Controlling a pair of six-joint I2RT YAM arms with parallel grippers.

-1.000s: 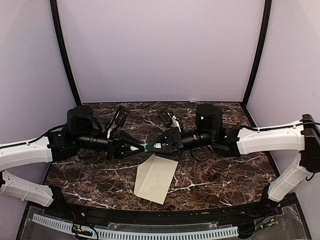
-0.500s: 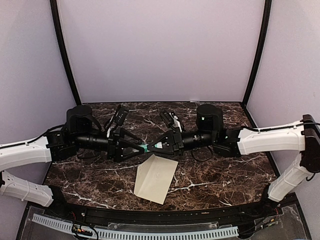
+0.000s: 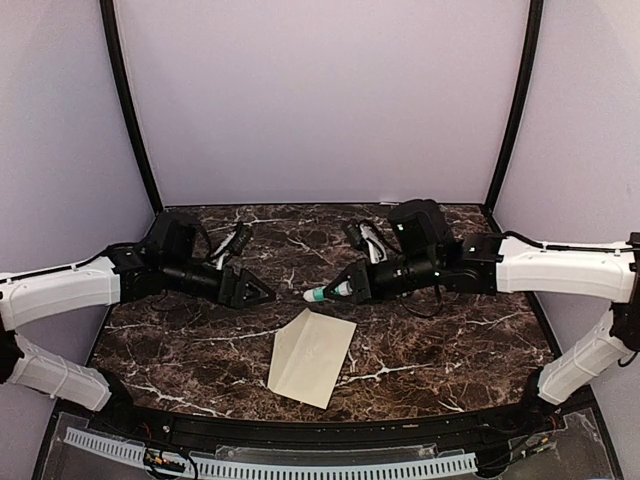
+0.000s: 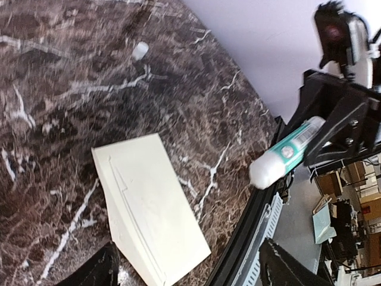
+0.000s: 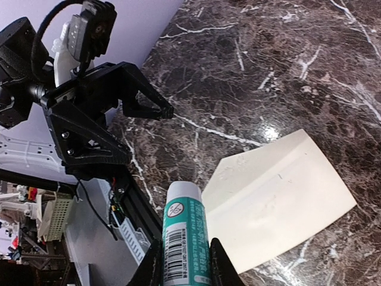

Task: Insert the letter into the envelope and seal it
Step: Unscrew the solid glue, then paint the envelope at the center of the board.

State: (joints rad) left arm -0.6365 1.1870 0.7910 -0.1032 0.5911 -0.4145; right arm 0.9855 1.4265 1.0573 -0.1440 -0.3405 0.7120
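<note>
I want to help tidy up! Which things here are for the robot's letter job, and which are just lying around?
For the job:
- envelope, flat on the table
- glue stick, held in the right gripper, probably for sealing
- the letter cannot be seen

Just lying about:
- small white cap, maybe the glue stick's

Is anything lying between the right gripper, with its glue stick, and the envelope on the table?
Nothing visible does. The envelope lies flat and uncovered, only bare table between it and the right gripper holding the glue stick. The open left gripper hangs to the side, clear of both.
</note>
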